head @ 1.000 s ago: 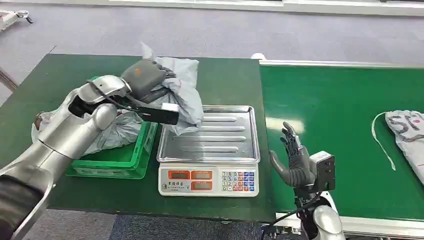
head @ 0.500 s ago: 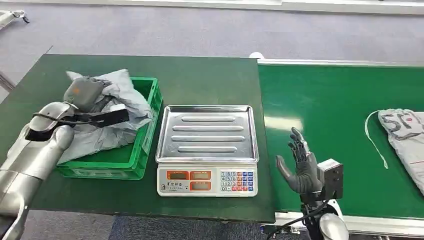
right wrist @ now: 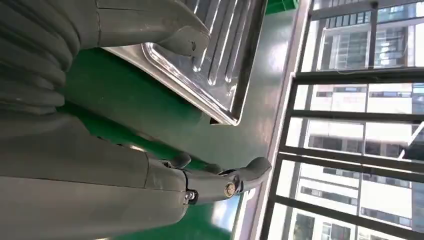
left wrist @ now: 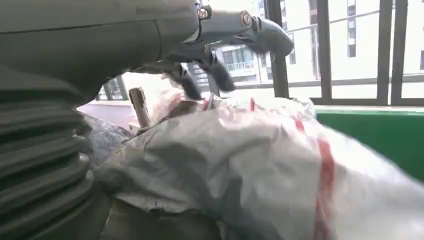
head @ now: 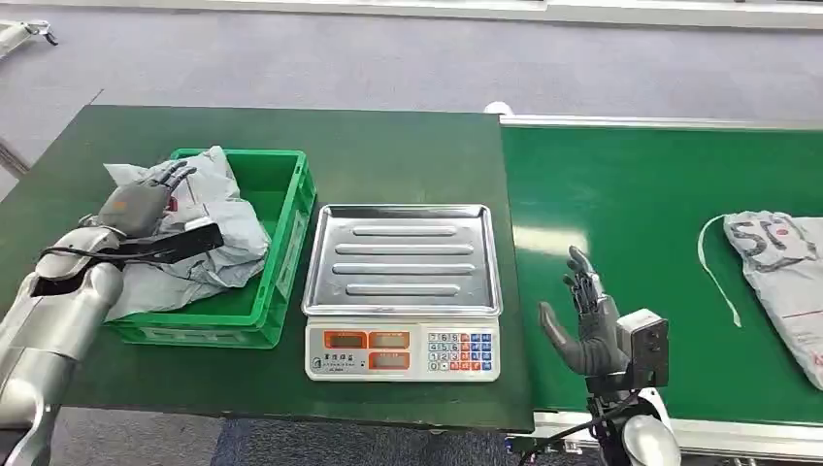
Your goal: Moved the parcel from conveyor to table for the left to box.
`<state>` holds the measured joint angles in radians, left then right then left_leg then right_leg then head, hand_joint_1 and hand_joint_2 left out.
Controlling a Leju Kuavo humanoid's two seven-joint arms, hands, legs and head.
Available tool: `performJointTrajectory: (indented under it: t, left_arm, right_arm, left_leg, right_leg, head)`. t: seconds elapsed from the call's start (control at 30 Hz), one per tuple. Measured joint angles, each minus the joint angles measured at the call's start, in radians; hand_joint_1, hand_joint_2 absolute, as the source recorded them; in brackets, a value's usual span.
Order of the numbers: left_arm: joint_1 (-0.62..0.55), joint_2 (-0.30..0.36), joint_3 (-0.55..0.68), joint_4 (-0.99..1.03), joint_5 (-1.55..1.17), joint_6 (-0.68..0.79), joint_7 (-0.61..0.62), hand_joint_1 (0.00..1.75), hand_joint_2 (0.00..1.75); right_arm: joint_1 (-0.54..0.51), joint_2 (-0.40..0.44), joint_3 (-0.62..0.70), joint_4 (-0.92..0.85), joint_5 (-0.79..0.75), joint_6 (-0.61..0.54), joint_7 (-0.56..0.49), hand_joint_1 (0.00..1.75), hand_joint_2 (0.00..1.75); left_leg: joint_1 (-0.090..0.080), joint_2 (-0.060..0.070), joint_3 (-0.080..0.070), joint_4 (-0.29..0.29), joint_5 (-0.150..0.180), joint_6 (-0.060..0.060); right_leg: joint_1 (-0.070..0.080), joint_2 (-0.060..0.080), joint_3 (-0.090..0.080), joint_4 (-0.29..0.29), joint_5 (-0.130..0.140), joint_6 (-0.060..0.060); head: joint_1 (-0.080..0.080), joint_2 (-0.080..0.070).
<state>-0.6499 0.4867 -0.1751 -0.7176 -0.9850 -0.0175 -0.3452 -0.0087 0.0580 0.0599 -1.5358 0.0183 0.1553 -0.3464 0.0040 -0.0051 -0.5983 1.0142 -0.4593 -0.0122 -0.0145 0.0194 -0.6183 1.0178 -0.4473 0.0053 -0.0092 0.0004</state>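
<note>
A crumpled grey parcel [head: 209, 228] with red print lies in the green crate [head: 291, 209] on the left of the table. My left hand [head: 144, 201] rests over the parcel's top with its fingers [head: 173, 176] stretched out. In the left wrist view these fingers [left wrist: 250, 30] stand straight above the parcel [left wrist: 260, 165], not wrapped around it. My right hand [head: 585, 325] is held upright with fingers apart and nothing in it, at the conveyor's near edge beside the scale. A second grey parcel [head: 788, 267] lies on the green conveyor [head: 641, 194] at far right.
An electronic scale with a bare steel tray [head: 403, 257] and a keypad [head: 464, 351] stands between crate and conveyor; the tray [right wrist: 220, 65] also appears in the right wrist view. A dark green table [head: 388, 155] carries crate and scale. Grey floor lies beyond.
My left arm swung left from the scale's edge and lowered the parcel into the crate; its fingers have since spread off it. The conveyor parcel has drifted slightly left.
</note>
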Motion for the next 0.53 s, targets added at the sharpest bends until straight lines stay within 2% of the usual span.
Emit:
performJointTrajectory:
  t: [0.17,0.27,0.4,0.53]
  left_arm:
    - [0.019,-0.04,0.034,-0.052,0.074,-0.015,-0.002,0.0,1.75]
    - [0.06,-0.063,0.051,-0.156,0.191,-0.108,-0.019,0.0,1.75]
    - [0.096,-0.083,0.06,-0.253,0.256,-0.155,-0.022,0.0,1.75]
    - [0.14,-0.146,0.072,-0.377,0.575,-0.337,-0.007,0.0,1.75]
  right_arm:
    - [0.007,0.0,0.0,-0.01,0.012,-0.022,0.015,0.0,1.75]
    - [0.006,0.0,0.0,-0.014,0.021,-0.029,0.023,0.0,1.75]
    - [0.004,0.0,0.001,-0.014,0.029,-0.033,0.027,0.0,1.75]
    - [-0.014,0.0,0.013,-0.009,0.059,-0.044,0.04,0.0,1.75]
  left_leg:
    - [0.0,0.0,0.0,0.0,0.0,0.0]
    - [0.0,0.0,0.0,0.0,0.0,0.0]
    - [0.0,-0.001,-0.001,0.0,0.0,0.0]
    - [0.0,-0.004,-0.001,0.0,0.0,0.0]
  right_leg:
    - [0.0,0.0,0.0,0.0,0.0,0.0]
    - [0.0,0.0,0.0,0.0,0.0,0.0]
    - [0.0,-0.001,0.0,0.0,0.0,0.0]
    - [-0.001,-0.003,0.001,0.0,0.0,0.0]
  head:
    - [0.0,0.0]
    - [0.0,0.0]
    - [0.0,0.0]
    - [0.0,0.0]
